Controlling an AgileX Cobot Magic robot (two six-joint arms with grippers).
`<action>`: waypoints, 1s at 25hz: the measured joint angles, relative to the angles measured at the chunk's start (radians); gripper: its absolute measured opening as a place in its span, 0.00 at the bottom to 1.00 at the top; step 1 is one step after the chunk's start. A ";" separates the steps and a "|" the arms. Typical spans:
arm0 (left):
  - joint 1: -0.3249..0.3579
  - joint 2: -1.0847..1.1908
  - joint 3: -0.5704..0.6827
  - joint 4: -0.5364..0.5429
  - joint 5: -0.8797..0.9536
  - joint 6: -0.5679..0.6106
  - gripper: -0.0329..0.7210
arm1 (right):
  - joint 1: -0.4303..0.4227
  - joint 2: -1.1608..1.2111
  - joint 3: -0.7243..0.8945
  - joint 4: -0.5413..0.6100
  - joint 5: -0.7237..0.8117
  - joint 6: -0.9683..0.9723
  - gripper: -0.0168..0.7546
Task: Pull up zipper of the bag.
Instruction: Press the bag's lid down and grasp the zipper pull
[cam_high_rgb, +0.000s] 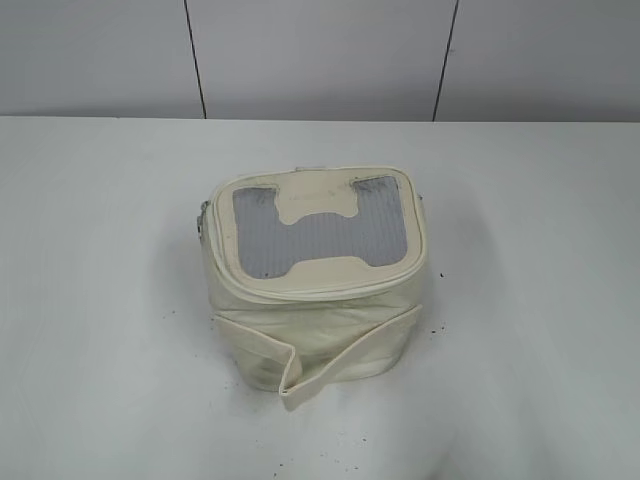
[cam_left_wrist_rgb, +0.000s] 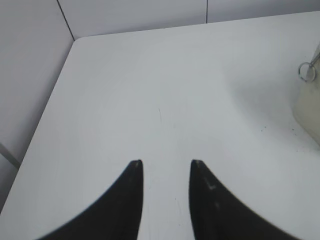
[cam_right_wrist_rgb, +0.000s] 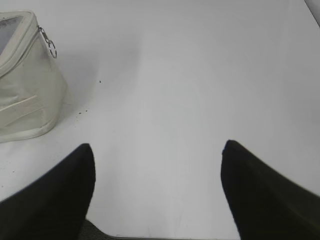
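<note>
The cream-white boxy bag (cam_high_rgb: 315, 300) stands mid-table with a grey mesh top panel (cam_high_rgb: 320, 240), a bone-shaped patch and a loose cream band (cam_high_rgb: 330, 365) across its front. The zipper track (cam_high_rgb: 330, 288) runs round its top rim. One silver pull with a ring hangs at the bag's left side (cam_high_rgb: 203, 222) and shows in the left wrist view (cam_left_wrist_rgb: 307, 71). The other ring pull shows in the right wrist view (cam_right_wrist_rgb: 49, 45) on the bag's (cam_right_wrist_rgb: 27, 90) corner. My left gripper (cam_left_wrist_rgb: 166, 165) and right gripper (cam_right_wrist_rgb: 157, 147) are open, empty, over bare table, both outside the exterior view.
The white table (cam_high_rgb: 100, 300) stretches all round the bag. Its far edge meets a grey panelled wall (cam_high_rgb: 320, 55). In the left wrist view the table's left edge (cam_left_wrist_rgb: 45, 115) and back corner show. Small dark specks lie beside the bag (cam_high_rgb: 432, 328).
</note>
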 joint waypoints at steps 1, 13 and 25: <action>0.000 0.000 0.000 0.000 0.000 0.000 0.37 | 0.000 0.000 0.000 0.000 0.000 0.000 0.78; 0.000 0.000 0.000 0.000 0.000 0.000 0.37 | 0.000 0.000 0.000 0.000 0.000 0.000 0.78; 0.000 0.000 0.000 0.000 0.000 0.000 0.37 | 0.000 0.000 0.000 0.000 0.000 0.000 0.78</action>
